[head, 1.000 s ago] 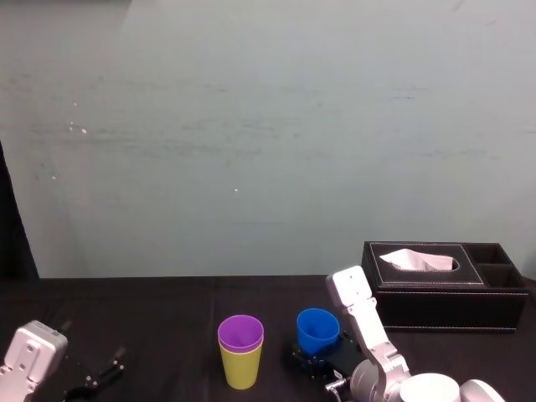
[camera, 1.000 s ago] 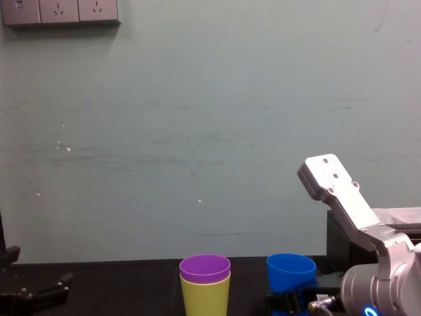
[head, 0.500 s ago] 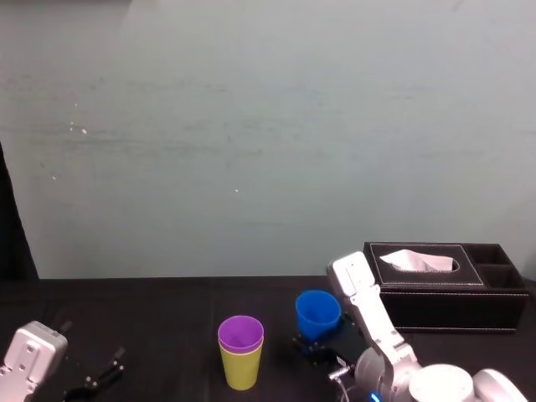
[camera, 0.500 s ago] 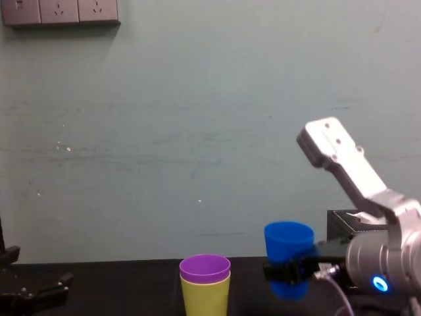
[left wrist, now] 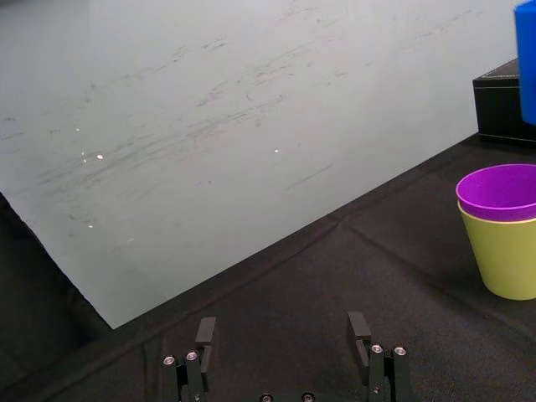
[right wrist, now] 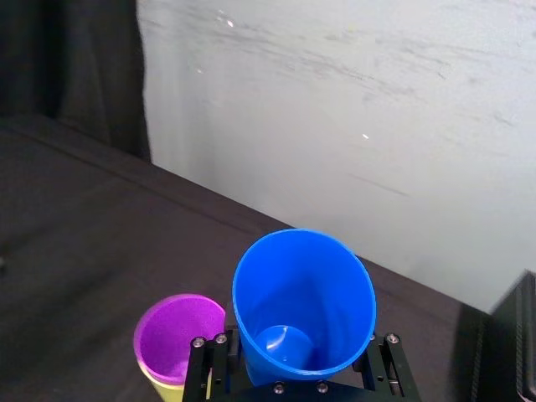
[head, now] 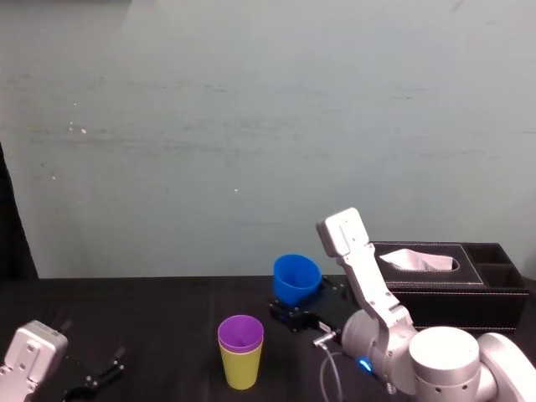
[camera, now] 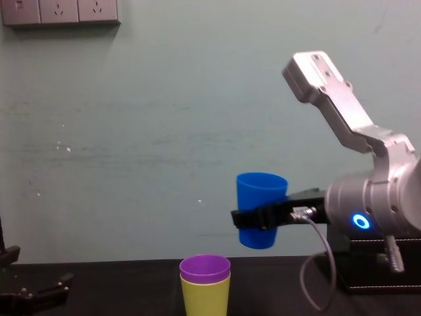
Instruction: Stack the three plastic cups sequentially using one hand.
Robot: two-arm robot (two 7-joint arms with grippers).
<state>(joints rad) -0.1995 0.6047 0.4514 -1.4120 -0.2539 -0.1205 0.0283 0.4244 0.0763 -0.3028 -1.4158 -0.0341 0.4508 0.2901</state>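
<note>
1. Largest risk: misaligned descent. The blue cup (camera: 262, 197) is held in the air, roughly upright, above and to the right of the stack and not yet over it. The stack is the purple cup (camera: 204, 268) nested in the yellow-green cup (camera: 204, 297), standing on the worktop (head: 151, 327). If the blue cup is lowered before it is centred, the purple rim is likely to be struck by the blue base. The light stack can then be tipped or shoved.
2. Next risk: slip in the grip. The blue wall is smooth and tapered, so the cup could be squeezed upward or rotated between the fingers during transfer, and a tilted entry would be caused.
3. Smaller risk: over-insertion. If the cup is pressed down too hard, the three cups may be wedged together, and the stack may be dragged up when the fingers are withdrawn.
4. Minor: the tissue box (head: 452, 289) is well apart from the path, so no clash is expected there.
5. Right end effector (camera: 258, 218): closed partway to the cup's width. The blue cup is clamped around its lower half, one finger on each side, and nothing else is touched.
6. Left end effector (left wrist: 282, 331): parked low over the worktop at the left, with the fingers spread wide and nothing held.
</note>
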